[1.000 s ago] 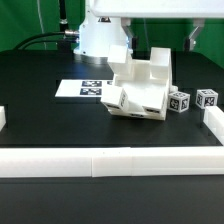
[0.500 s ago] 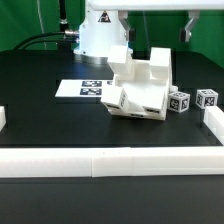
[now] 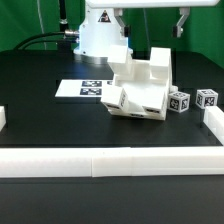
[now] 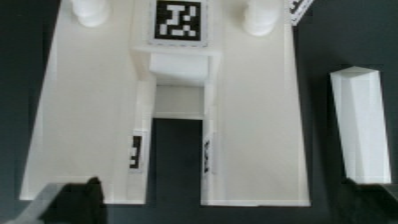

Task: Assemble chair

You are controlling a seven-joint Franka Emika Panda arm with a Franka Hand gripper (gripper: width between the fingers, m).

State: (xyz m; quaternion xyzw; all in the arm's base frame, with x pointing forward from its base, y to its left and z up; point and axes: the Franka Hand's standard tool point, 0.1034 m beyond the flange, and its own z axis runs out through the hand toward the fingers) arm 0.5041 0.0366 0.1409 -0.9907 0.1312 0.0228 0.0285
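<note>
The partly joined chair (image 3: 142, 85) stands mid-table, a boxy white assembly of slotted panels with tags, tilted toward the exterior view's left. Two small tagged cubes (image 3: 179, 101) (image 3: 206, 98) lie loose just to its right. My gripper (image 3: 151, 20) hangs high above the chair, open wide and empty, with the fingers and the hand's white underside showing at the frame's top. In the wrist view I look straight down on the chair's slotted panel (image 4: 89, 110) and its tag (image 4: 178, 20). A dark fingertip (image 4: 68, 200) shows at the edge, well apart from the panel. A narrow white piece (image 4: 361, 125) lies beside the panel.
The marker board (image 3: 85, 89) lies flat behind the chair toward the exterior view's left. A long low white rail (image 3: 110, 160) runs along the front, with short rail ends at the right (image 3: 213, 125) and left (image 3: 3, 118). The robot base (image 3: 100, 35) stands at the back.
My gripper has risen, still open, and its fingers have climbed toward the top of the exterior view. The chair and the cubes have not moved.
</note>
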